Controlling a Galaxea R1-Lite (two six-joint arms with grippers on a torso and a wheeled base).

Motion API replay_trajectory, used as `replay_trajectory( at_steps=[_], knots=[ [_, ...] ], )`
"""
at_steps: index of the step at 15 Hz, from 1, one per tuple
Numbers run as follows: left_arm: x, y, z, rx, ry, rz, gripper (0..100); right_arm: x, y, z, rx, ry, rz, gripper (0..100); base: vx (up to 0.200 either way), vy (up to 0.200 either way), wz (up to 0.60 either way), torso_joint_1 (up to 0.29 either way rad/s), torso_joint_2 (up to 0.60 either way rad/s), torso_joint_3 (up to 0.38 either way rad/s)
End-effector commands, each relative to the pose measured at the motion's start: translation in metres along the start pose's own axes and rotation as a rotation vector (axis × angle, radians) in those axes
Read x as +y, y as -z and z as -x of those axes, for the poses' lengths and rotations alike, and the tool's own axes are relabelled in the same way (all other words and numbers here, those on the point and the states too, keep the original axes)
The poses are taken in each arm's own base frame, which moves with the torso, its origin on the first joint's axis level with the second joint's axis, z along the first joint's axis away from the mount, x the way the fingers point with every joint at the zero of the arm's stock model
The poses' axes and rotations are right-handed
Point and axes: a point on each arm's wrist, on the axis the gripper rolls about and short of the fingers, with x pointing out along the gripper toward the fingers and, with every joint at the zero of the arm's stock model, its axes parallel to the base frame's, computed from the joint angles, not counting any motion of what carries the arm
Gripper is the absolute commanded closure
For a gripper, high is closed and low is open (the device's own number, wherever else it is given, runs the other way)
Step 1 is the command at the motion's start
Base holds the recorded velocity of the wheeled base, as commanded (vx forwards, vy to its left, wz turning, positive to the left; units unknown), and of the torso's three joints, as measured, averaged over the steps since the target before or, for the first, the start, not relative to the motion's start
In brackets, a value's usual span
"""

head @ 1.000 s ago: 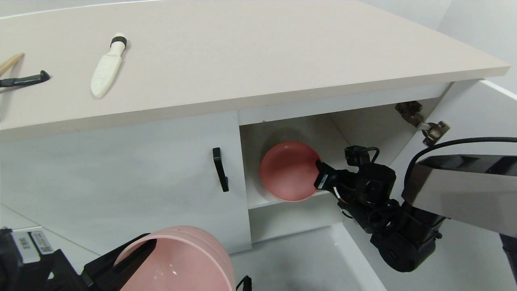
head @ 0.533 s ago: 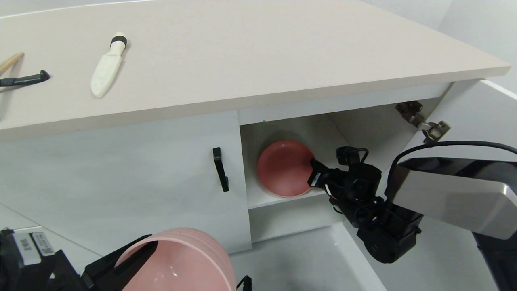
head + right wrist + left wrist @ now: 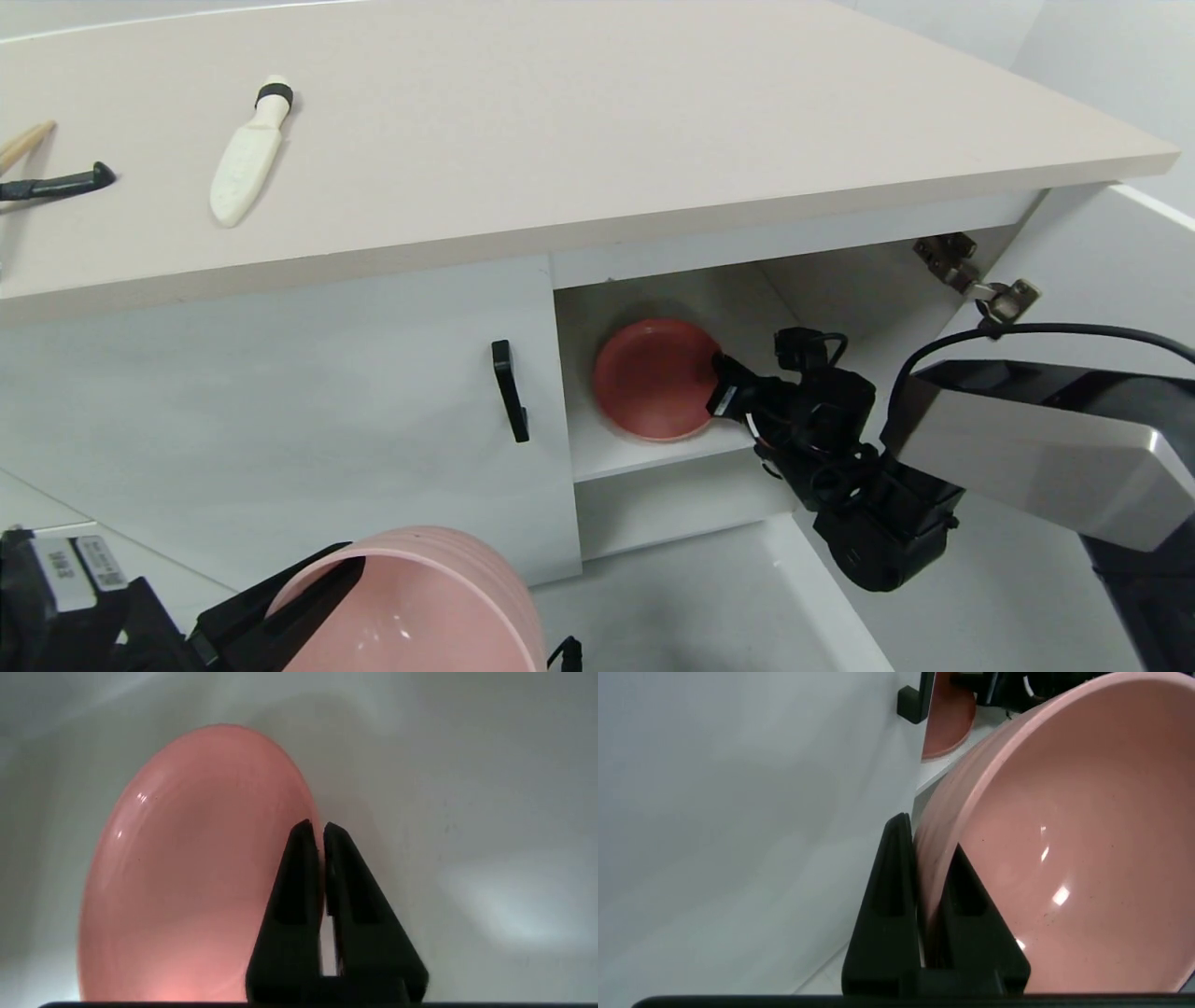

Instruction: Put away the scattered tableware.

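A red plate (image 3: pixel 653 378) lies low over the upper shelf (image 3: pixel 644 450) inside the open cupboard. My right gripper (image 3: pixel 721 387) is opening at the plate's right rim; the right wrist view has the plate's edge at the fingers (image 3: pixel 301 873). Low at the front left, my left gripper (image 3: pixel 308 583) is shut on the rim of a pink bowl (image 3: pixel 420 607), held tilted in front of the closed cupboard door. In the left wrist view the bowl (image 3: pixel 1064 831) has its rim clamped between the fingers (image 3: pixel 895 887).
On the beige countertop (image 3: pixel 560 121) lie a cream sheathed knife (image 3: pixel 247 154), a black handle (image 3: pixel 56 184) and wooden chopstick ends (image 3: pixel 23 142) at the left edge. The closed left door carries a black handle (image 3: pixel 509 390). The right door (image 3: pixel 1102 280) stands open on its hinges (image 3: pixel 976 275).
My right gripper has carried the red plate deeper into the cupboard. The left arm and bowl stayed put.
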Motion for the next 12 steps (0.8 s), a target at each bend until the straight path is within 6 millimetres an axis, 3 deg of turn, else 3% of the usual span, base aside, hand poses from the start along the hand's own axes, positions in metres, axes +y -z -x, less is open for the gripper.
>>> replay_trajectory(
  at_steps=[1,4,6,8,9,12],
  knots=[
    [0.0,0.0,0.0,0.002,0.0,0.001,100,-0.003,0.007,-0.008,-0.007,0.005,-0.002,0,0.0,0.0,0.0,0.0,0.0,0.0],
    [0.0,0.0,0.0,0.002,0.0,-0.001,100,-0.002,0.004,-0.01,-0.023,0.0,0.01,0,0.0,0.0,0.0,0.0,0.0,0.0],
    [0.0,0.0,0.0,0.003,0.0,-0.004,100,0.0,-0.01,-0.014,-0.068,-0.002,0.062,0,0.0,0.0,0.0,0.0,0.0,0.0],
    [0.0,0.0,0.0,0.003,0.002,-0.006,100,0.01,-0.027,-0.003,-0.094,0.015,0.095,0,0.0,0.0,0.0,0.0,0.0,0.0],
    [0.0,0.0,0.0,0.001,0.004,-0.007,100,0.027,-0.045,0.018,-0.101,-0.003,0.122,0,0.0,0.0,0.0,0.0,0.0,0.0],
    [-0.005,0.0,0.001,-0.002,0.047,-0.056,100,0.065,-0.067,0.097,-0.02,-0.123,0.137,0,0.0,0.0,0.0,0.0,0.0,0.0]
  ],
)
